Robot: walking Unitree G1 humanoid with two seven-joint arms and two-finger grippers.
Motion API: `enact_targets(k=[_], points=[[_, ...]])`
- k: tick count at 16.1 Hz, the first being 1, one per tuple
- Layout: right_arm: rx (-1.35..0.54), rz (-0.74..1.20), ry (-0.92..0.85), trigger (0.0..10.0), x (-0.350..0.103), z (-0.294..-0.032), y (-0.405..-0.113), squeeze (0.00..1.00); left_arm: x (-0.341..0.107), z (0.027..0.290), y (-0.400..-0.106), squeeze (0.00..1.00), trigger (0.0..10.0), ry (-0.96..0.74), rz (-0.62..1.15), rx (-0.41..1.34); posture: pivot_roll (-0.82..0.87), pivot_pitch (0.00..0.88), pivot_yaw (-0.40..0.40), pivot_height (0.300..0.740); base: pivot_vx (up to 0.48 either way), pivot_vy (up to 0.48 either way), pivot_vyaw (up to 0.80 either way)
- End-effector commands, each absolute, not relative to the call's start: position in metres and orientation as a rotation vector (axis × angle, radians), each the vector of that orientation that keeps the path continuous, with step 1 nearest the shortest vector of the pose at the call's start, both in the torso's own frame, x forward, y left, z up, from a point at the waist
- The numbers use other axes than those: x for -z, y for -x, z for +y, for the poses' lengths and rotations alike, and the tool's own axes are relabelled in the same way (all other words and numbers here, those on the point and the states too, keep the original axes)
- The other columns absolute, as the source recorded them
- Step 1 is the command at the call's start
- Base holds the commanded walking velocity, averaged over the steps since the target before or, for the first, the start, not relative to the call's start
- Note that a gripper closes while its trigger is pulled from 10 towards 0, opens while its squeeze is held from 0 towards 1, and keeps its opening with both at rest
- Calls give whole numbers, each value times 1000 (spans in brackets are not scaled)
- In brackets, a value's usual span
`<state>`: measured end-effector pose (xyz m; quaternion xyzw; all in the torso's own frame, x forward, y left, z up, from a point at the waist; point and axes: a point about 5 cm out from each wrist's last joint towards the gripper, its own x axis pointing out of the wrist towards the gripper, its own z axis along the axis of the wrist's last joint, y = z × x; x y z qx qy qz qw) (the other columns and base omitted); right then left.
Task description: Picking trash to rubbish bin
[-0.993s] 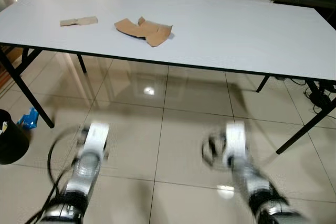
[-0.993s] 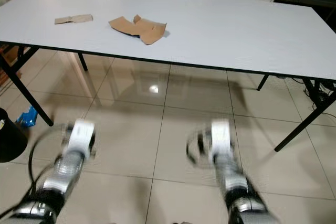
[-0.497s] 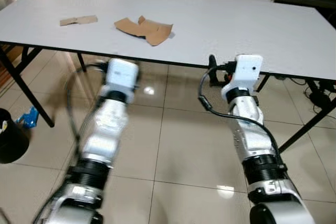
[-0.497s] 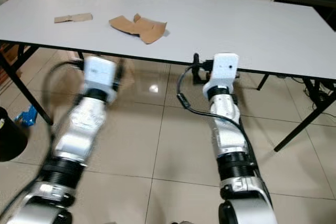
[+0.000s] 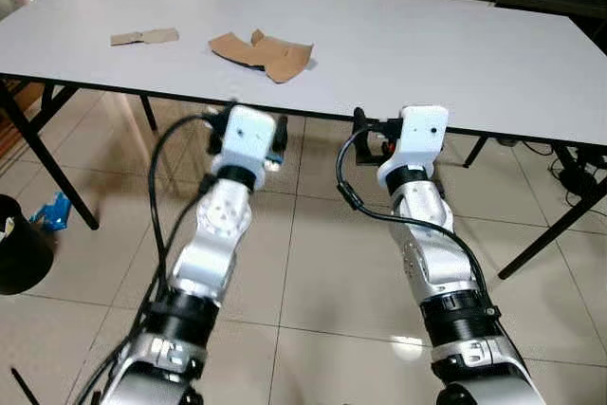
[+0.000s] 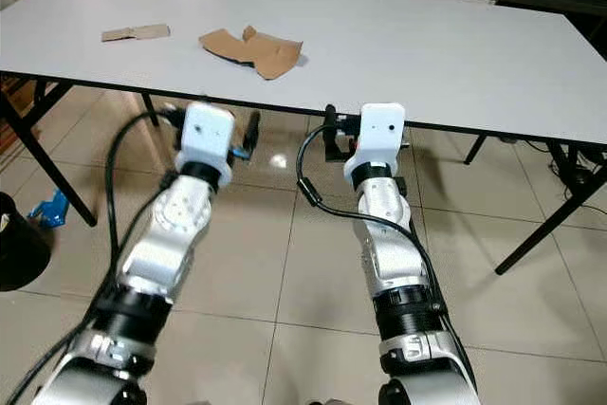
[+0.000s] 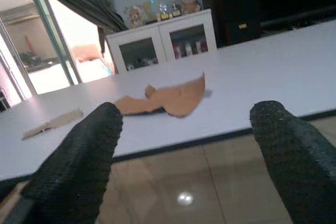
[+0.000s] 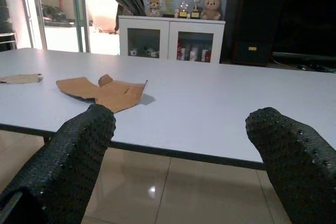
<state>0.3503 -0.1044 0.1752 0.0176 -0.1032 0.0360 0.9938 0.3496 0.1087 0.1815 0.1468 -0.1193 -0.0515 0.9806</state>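
Cardboard scraps are the trash we are after, and neither claw has one yet. Our left gripper (image 7: 184,156) is raised just short of the desk's near edge, fingers (image 7: 79,156) spread wide apart and holding nothing; our right gripper (image 8: 178,161) is beside it at the same height, fingers (image 8: 68,156) likewise parted and bare. We judge both arms are lifted this way to clear the edge before reaching over the top.

Past the fingers lies the larger torn cardboard piece (image 5: 262,52), flat on the desk (image 5: 455,54), left of the middle and fairly close to the near edge. A smaller cardboard strip (image 5: 143,37) sits nearer the far left corner, apart from the first. Both are well out of reach of the claws, so we must lean in further.

A black rubbish bin (image 5: 19,253) stands on the glossy tile floor (image 5: 322,263) off our left, beside the desk's leg. A white glass-door cabinet (image 8: 170,38) with small figurines lines the far wall.
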Motion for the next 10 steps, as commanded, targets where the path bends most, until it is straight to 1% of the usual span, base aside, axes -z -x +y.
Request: enact_targets(k=[1, 2, 4, 7, 8, 9, 10], points=[[-63, -231, -32, 10000, -186, -105, -354, 0, -188, 109, -353, 1000, 10000, -280, -253, 95, -4, 27, -84, 740, 0, 0, 0], [-60, -246, -38, 10000, -192, -104, -355, 0, -195, 113, -357, 1000, 10000, -248, -257, 59, -7, 32, -79, 740, 0, 0, 0], [-50, -248, -42, 10000, -194, -105, -357, 0, -198, 116, -359, 1000, 10000, -251, -259, 46, -8, 35, -77, 740, 0, 0, 0], [-65, -237, -36, 10000, -192, -101, -358, 0, -193, 120, -360, 1000, 10000, -220, -224, 10, -8, 39, -74, 740, 0, 0, 0], [-71, -234, -37, 10000, -192, -98, -357, 0, -187, 127, -361, 1000, 10000, -136, -172, -40, -8, 44, -71, 740, 0, 0, 0], [-56, -221, -47, 10000, -190, -100, -357, 0, -181, 133, -358, 0, 10000, -123, -153, -59, -10, 55, -68, 740, 0, 0, 0], [-52, -209, -45, 10000, -188, -100, -357, 0, -178, 133, -356, 0, 10000, -117, -140, -53, -9, 55, -68, 740, 0, 0, 0]])
